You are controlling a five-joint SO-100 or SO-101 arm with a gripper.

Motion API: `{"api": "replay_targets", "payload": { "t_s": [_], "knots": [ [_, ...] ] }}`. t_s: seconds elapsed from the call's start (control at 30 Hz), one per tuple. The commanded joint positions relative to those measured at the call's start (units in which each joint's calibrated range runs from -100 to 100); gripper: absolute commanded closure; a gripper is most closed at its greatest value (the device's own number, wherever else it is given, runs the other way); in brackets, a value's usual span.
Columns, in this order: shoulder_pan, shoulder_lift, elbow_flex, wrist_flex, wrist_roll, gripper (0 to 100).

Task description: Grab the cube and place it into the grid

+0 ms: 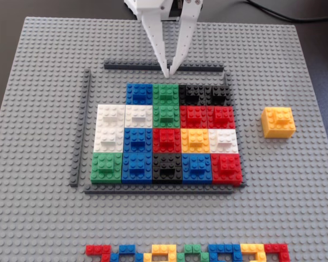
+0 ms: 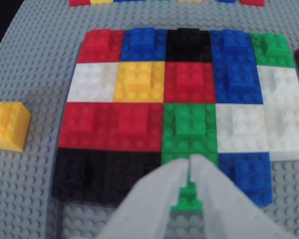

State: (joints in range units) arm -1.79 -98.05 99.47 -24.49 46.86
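Observation:
The yellow cube (image 1: 278, 121) sits alone on the grey baseplate (image 1: 44, 82), to the right of the grid in the fixed view; in the wrist view it (image 2: 9, 125) is at the left. The grid of coloured bricks (image 1: 167, 139) is framed by dark grey rails (image 1: 87, 125). Its back left cell (image 1: 112, 93) shows bare baseplate. My white gripper (image 1: 168, 72) hangs over the grid's back rail, its fingertips together with nothing between them. In the wrist view the gripper (image 2: 190, 160) is above the green brick (image 2: 189, 124).
A row of small coloured bricks (image 1: 188, 252) lies along the baseplate's front edge. A black cable (image 1: 295, 19) runs behind the plate at the back right. Bare baseplate surrounds the yellow cube.

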Motion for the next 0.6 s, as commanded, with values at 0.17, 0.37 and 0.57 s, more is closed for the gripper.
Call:
{"api": "replay_targets", "payload": {
  "t_s": [0.17,0.37,0.57],
  "knots": [
    [0.2,-2.0,0.5,-0.4,2.3,100],
    [0.2,-2.0,0.5,-1.8,1.6,100],
    [0.3,-1.9,0.3,-2.3,1.8,100]
  ]
}}
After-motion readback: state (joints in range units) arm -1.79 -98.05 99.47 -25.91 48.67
